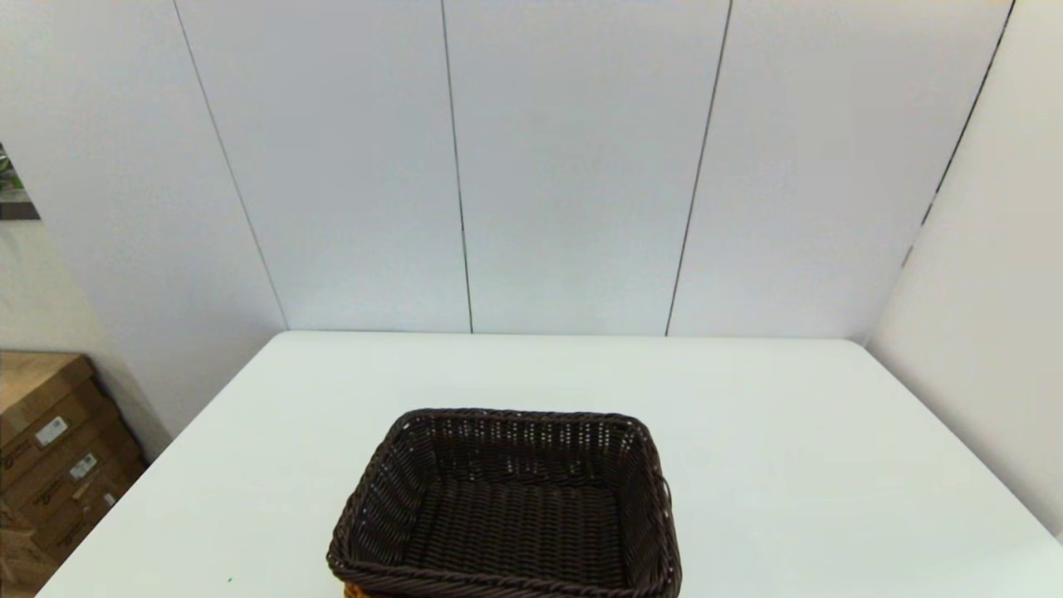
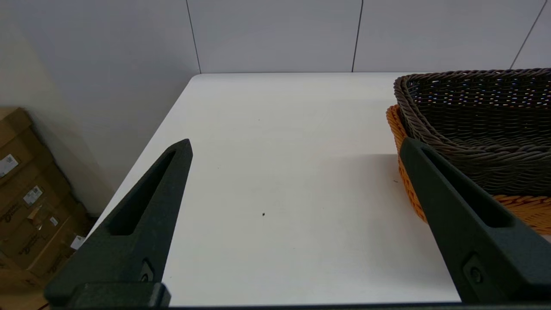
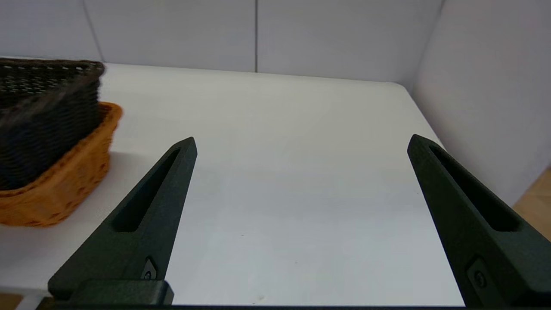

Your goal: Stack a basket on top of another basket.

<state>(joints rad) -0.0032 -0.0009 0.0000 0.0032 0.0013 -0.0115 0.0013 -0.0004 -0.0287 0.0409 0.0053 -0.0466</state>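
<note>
From the head camera I see the dark brown wicker basket [image 1: 507, 507] sitting nested inside the orange-tan wicker basket [image 1: 355, 590], of which only a sliver of rim peeks out at the near left corner. The pair sits at the near middle of the white table [image 1: 789, 465], upright, with the dark basket's braided rim riding above the orange one. Neither arm shows in the head camera. My left pincer [image 2: 295, 146] hangs just left of the stack over bare table, its two black fingers [image 2: 142, 215] spread wide and gripping nothing; in its wrist camera the right-hand finger overlaps the orange basket's corner, but I cannot tell whether it touches the weave. My right pincer [image 3: 301, 144] hangs over the table on the stack's right side, apart from it, fingers likewise spread wide and holding nothing. From that side I see the orange basket's flared wall resting on the table with the dark basket seated down in it. Cardboard boxes [image 1: 50, 457] stand on the floor beyond the table's left edge, against the pale panelled wall [image 1: 581, 166].
</note>
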